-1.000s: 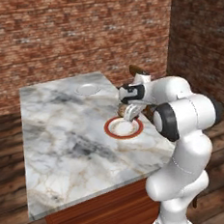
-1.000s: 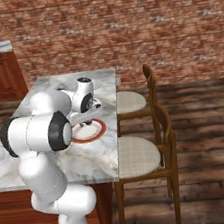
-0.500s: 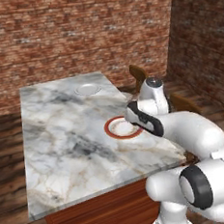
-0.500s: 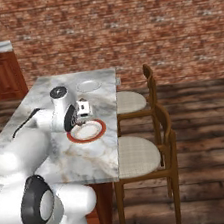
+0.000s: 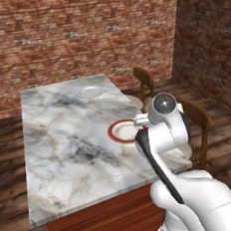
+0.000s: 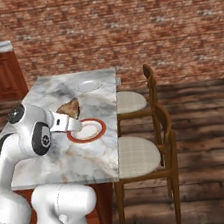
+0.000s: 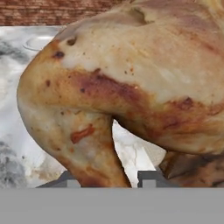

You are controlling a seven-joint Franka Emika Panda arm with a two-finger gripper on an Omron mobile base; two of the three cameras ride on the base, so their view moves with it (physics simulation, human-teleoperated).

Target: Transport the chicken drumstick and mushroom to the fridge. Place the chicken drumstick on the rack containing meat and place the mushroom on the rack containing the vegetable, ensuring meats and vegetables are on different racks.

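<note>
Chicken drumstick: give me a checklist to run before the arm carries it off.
1. Chicken drumstick in the gripper: ok, it is lifted clear of the counter.
2. Grip secure: cannot tell, the drumstick hides the contact.
3. Red-rimmed plate left behind, bare: ok.
4. Mushroom located: cannot tell.
5. Fridge in sight: not ok.
6. Chairs away from the arm: ok.

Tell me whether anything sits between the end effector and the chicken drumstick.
Nothing does. The end effector is already closed on the chicken drumstick, which is lifted above the marble counter beside the red-rimmed plate. In the hand view the drumstick sits right against the fingertips.
</note>
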